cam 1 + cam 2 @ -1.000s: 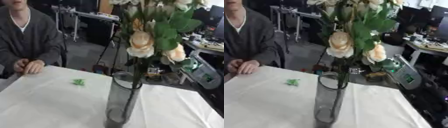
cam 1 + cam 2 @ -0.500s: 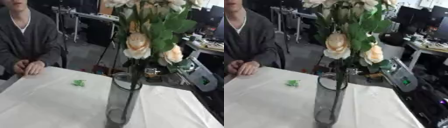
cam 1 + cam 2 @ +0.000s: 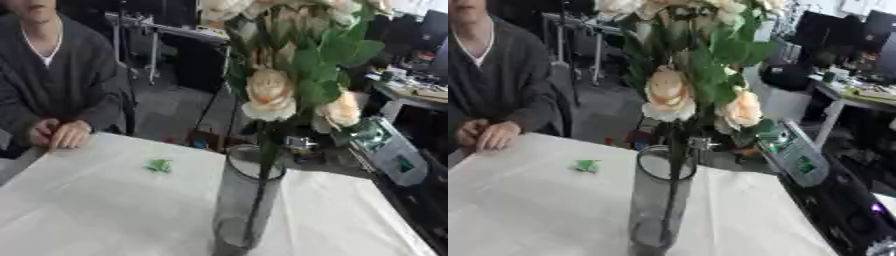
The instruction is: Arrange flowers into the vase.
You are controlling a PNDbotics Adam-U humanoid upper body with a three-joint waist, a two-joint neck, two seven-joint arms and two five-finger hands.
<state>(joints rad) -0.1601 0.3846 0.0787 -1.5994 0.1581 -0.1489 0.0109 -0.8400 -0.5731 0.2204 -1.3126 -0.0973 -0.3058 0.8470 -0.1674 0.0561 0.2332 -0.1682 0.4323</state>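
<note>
A tall smoky glass vase (image 3: 248, 200) stands upright on the white-clothed table (image 3: 96, 210), near its front edge. A bunch of cream and peach roses (image 3: 269, 92) with broad green leaves (image 3: 319, 65) rises out of the vase, and the stems (image 3: 261, 190) run down inside the glass to its bottom. More pale blooms (image 3: 728, 6) top the bunch at the upper edge of the view. My right hand shows in both eye views.
A small green scrap (image 3: 158, 165) lies on the cloth left of the vase. A person in a grey top sits at the far left edge with hands (image 3: 58, 134) resting on the table. Desks and equipment (image 3: 798, 155) stand beyond the far right side.
The background has not drifted, so the camera held still. The flower bunch has shifted slightly left over the vase; the vase and green scrap stay put.
</note>
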